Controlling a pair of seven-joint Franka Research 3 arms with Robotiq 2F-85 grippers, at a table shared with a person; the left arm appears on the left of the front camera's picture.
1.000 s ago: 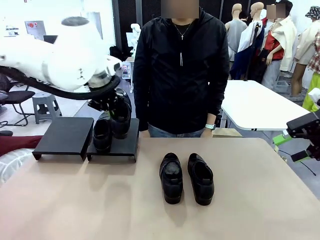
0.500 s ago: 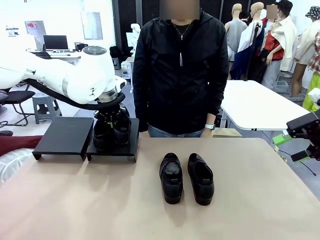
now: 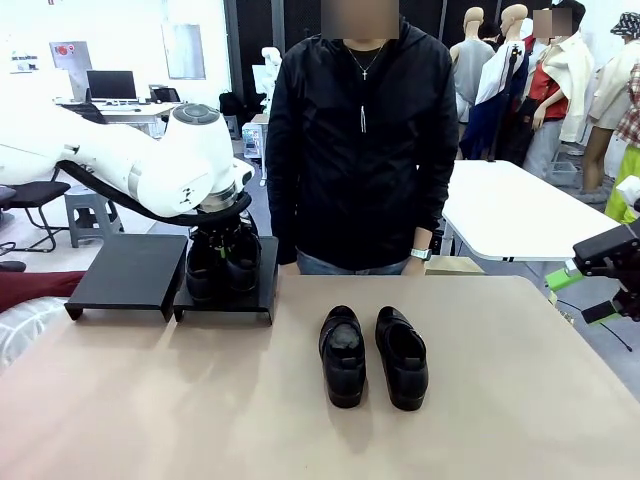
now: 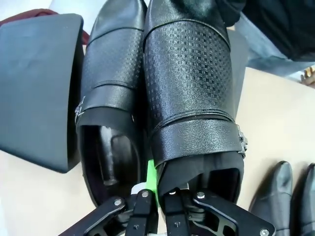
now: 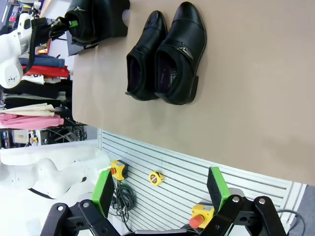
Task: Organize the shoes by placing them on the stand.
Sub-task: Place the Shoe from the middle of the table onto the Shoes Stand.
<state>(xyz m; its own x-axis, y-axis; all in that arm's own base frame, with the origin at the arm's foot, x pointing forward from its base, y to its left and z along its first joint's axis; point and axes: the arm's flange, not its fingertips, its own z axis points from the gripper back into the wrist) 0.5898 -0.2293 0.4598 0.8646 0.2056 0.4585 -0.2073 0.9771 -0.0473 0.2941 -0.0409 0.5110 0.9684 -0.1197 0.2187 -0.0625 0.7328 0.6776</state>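
The held shoe (image 4: 189, 88) lies toe-away on the nearer-to-centre stand platform (image 3: 262, 290), touching its mate (image 4: 110, 83) along the inner side. The left gripper (image 4: 160, 189) is clamped tight on the held shoe's inner collar wall, with one green pad (image 4: 151, 178) wedged between the two shoes and the other finger inside the opening. The neighbouring platform (image 3: 128, 272) is bare. One loose shoe (image 3: 343, 355) and its partner (image 3: 402, 357) sit mid-table (image 3: 300, 430), in front of the person (image 3: 360, 150). The right gripper (image 5: 160, 189) hangs off the table's edge, jaws spread wide and holding nothing.

The step in hand is probably the release. It is done well by opening only once the sole rests flat on the sloped top, then lifting straight up so the wedged pad does not drag the mate.

The left wrist view shows the exact grip point, which the arm hides in the front view. The front view shows both platforms, and the right wrist view shows the loose pair's openings.
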